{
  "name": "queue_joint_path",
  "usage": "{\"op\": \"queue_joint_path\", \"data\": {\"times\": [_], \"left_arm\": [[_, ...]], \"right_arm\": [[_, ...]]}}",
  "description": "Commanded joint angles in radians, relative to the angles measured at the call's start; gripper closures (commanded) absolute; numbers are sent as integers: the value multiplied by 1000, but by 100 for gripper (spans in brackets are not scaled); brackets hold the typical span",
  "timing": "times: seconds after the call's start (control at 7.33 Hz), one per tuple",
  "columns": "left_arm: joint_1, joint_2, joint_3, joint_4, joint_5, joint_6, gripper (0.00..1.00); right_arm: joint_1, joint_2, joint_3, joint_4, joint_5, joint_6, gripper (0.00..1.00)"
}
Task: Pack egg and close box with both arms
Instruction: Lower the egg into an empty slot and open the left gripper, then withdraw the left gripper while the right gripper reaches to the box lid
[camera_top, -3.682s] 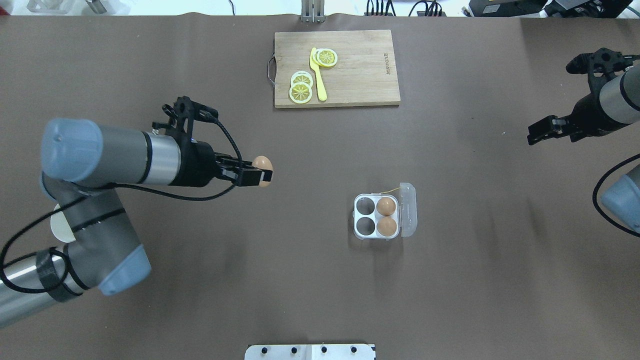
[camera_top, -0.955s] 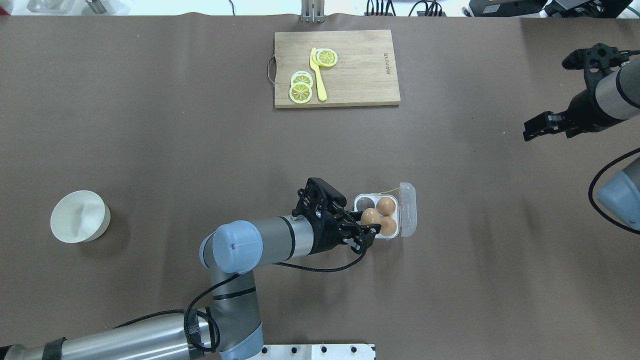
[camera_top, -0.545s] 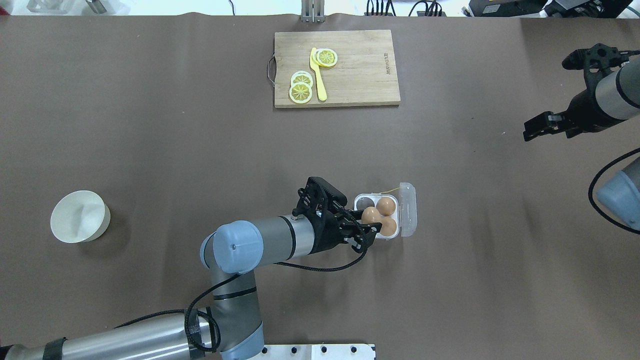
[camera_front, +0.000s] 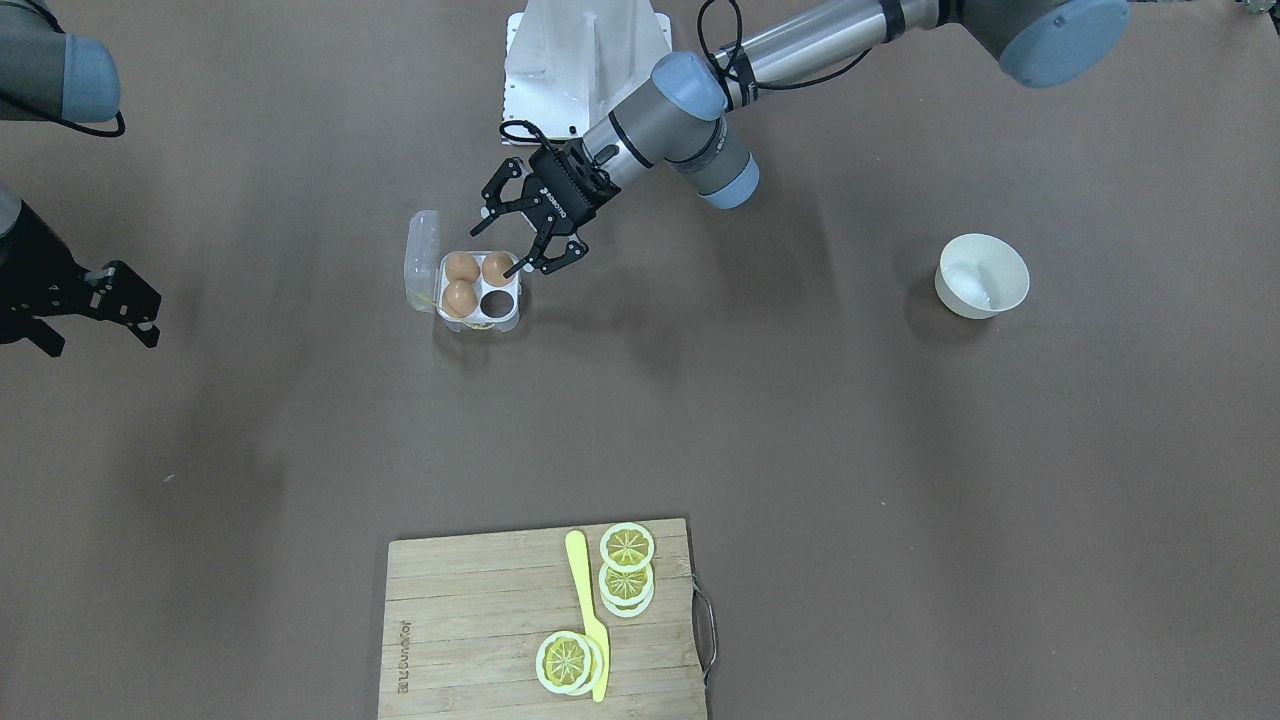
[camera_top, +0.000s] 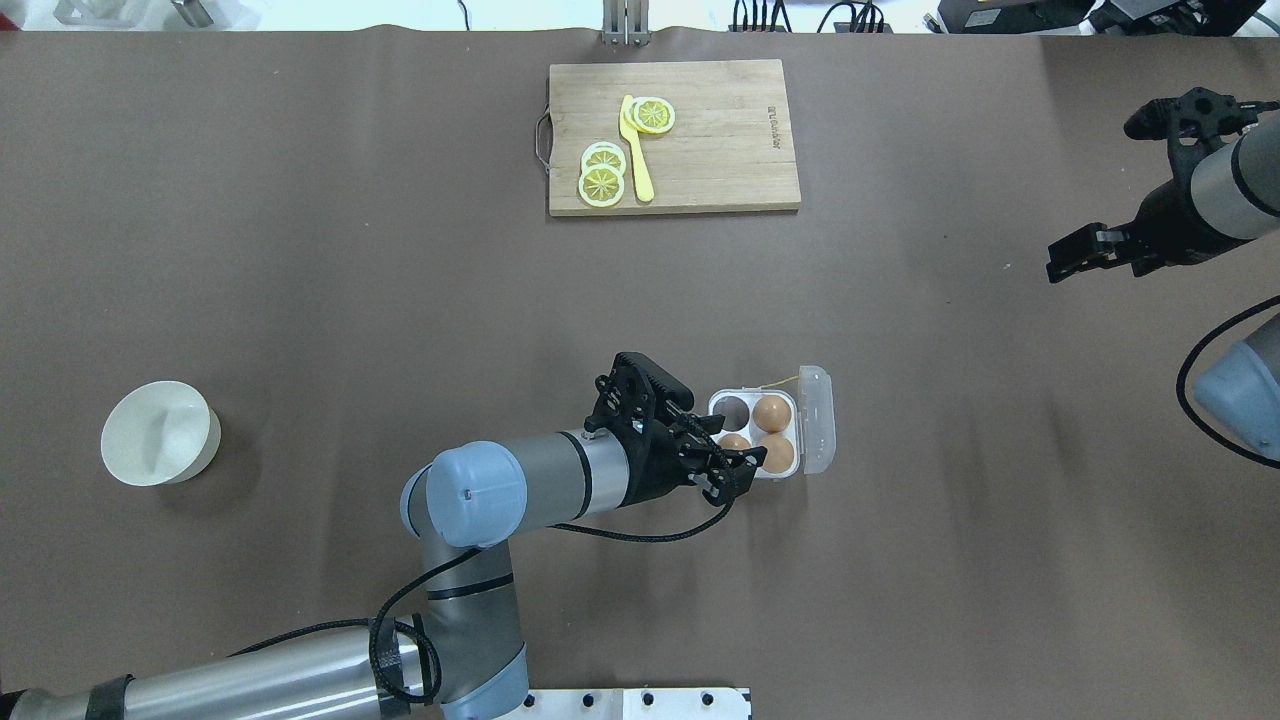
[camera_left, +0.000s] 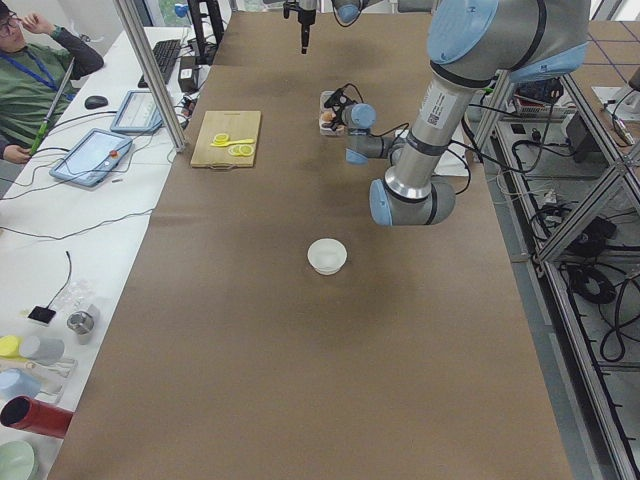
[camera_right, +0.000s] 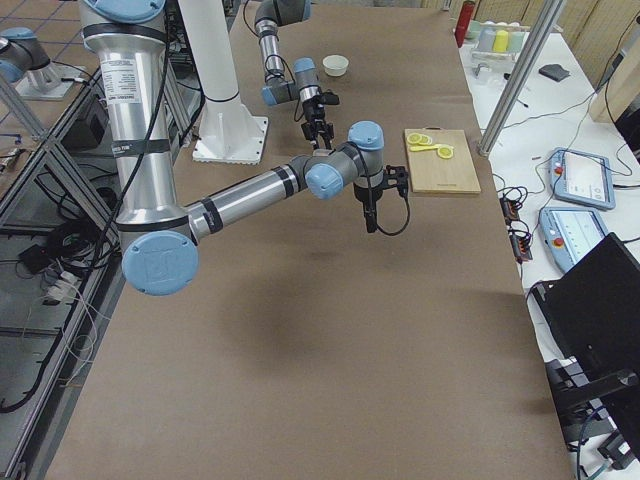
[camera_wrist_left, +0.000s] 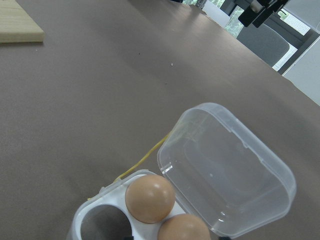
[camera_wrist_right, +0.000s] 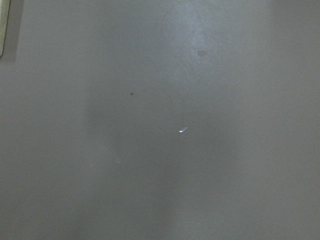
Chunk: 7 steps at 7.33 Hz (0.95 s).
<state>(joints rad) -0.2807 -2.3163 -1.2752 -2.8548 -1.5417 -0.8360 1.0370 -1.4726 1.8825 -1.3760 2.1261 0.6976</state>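
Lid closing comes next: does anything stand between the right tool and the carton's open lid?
Nothing visible; only bare table lies between the right tool and the lid. The open left tool hangs over the carton's cells, beyond the lid.

The right gripper (camera_right: 371, 224) points down over the table (camera_right: 300, 350), near the wooden cutting board (camera_right: 441, 160).

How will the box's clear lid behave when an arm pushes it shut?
The lid looks thin and clear, so probably light and bendy. The small box sits loose on the table, so a sideways push may slide it unless braced.
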Motion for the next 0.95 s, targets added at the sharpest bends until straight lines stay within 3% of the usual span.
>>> {"op": "queue_joint_path", "data": {"times": [0.0, 0.27, 0.41, 0.68, 0.82], "left_arm": [[0, 0, -7, -1, 0, 0, 31], [-5, 0, -38, -6, -1, -11, 31], [-8, 2, -61, -6, -1, -64, 38], [-11, 3, -78, -11, -1, -333, 87], [-29, 11, -97, -11, -3, -427, 100]], "right_arm": [[0, 0, 1, 0, 0, 0, 0], [0, 0, 1, 0, 0, 0, 0], [-1, 3, 1, 0, 2, 0, 0], [-6, 9, 4, 0, 9, 8, 0], [-20, 29, 7, 0, 11, 57, 0]]}}
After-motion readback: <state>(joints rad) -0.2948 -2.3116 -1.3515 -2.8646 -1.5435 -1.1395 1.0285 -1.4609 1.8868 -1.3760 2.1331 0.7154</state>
